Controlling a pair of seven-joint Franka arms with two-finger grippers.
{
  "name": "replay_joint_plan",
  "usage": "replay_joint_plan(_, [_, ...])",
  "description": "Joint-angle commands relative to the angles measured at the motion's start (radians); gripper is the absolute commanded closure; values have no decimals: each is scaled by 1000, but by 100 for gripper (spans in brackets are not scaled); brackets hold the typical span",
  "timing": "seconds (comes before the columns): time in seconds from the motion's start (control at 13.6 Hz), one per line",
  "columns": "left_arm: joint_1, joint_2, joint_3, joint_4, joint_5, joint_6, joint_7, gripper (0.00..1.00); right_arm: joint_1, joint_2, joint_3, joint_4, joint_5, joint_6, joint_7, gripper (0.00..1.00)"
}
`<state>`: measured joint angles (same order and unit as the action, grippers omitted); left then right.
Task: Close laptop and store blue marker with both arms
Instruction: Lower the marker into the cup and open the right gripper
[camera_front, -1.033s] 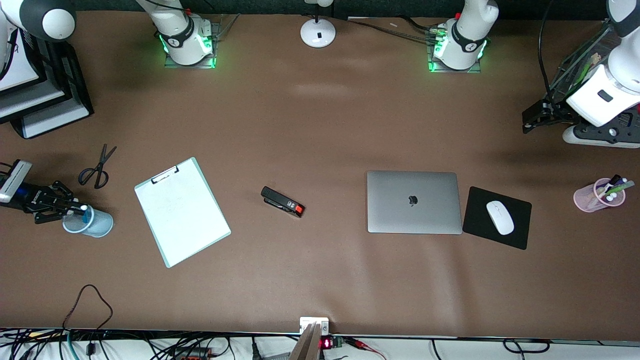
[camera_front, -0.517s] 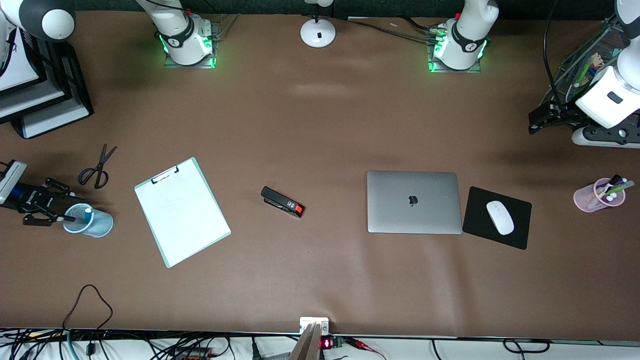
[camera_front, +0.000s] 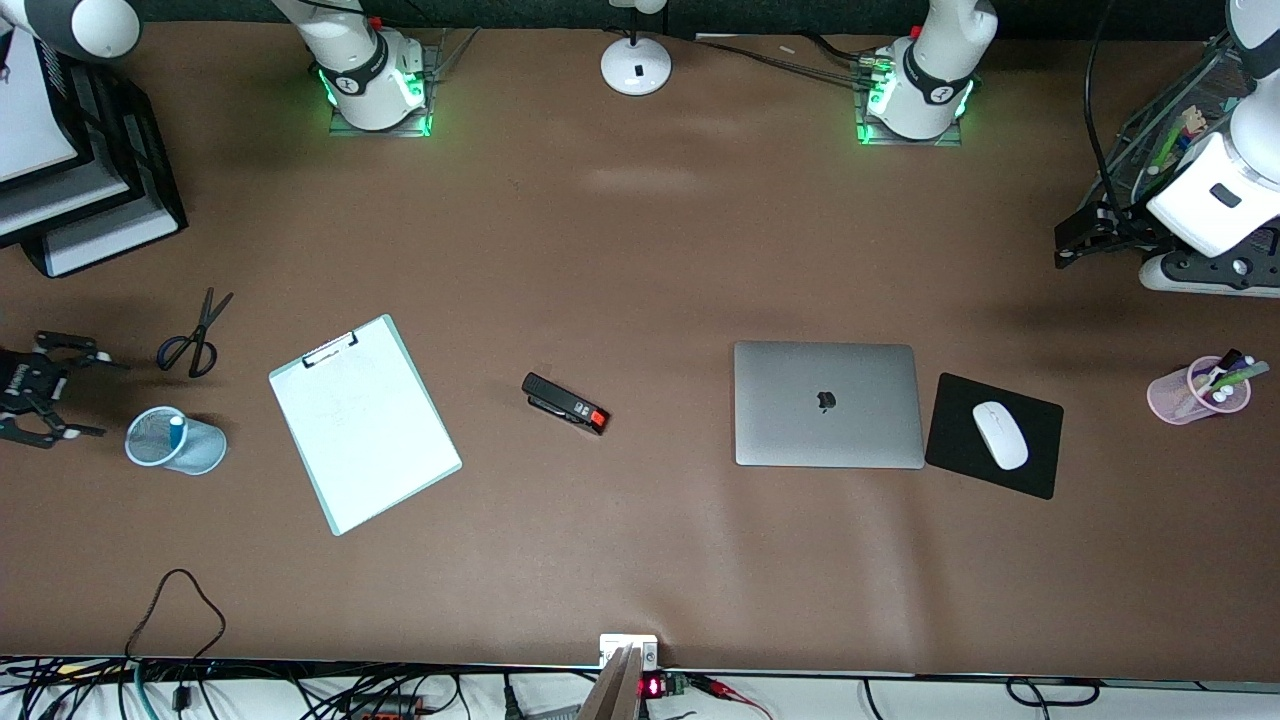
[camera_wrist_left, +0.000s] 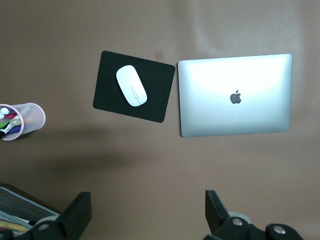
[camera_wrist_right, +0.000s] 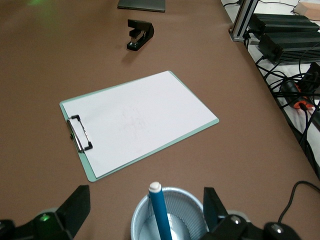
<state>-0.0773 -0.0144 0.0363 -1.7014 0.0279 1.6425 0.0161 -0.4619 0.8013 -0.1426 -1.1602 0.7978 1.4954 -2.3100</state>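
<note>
Standing in the blue cup (camera_front: 176, 447), the blue marker (camera_wrist_right: 161, 214) is free; both grippers' fingers (camera_wrist_right: 75, 206) apparently spread wide.

One laptop (camera_front: 827, 404), one mouse (camera_front: 1000, 434), one mouse pad (camera_front: 950, 440), one stapler (camera_front: 565, 403) and one clipboard (camera_front: 364, 422). One pair of scissors (camera_front: 195, 336). Two cups: a blue cup (camera_front: 176, 440) with one marker (camera_wrist_right: 160, 210), a pink cup (camera_front: 1196, 390) with several pens

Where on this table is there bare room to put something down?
Wide bare brown stretches lie between the stapler and the closed laptop, and from those up to the arms' bases. It is crowded at the right arm's end: scissors, blue mesh cup, clipboard. The mouse pad hugs the laptop.
</note>
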Motion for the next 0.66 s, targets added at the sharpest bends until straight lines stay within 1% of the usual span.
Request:
replay_joint_plan(0.0, [1, 10, -4, 28, -10, -21, 22, 0, 25, -31, 5, 37, -32, -53, 98, 0])
replay_joint_plan(0.15, [1, 10, -4, 28, -10, -21, 22, 0, 49, -46, 0, 56, -34, -76, 159, 0])
replay_joint_plan(0.3, [-1, 10, -4, 26, -10, -23, 22, 0, 80, -92, 1, 60, -70, -80, 236, 0])
replay_joint_plan(0.59, [-4, 8, -6, 28, -10, -49, 22, 0, 144, -158, 3, 60, -95, -80, 371, 0])
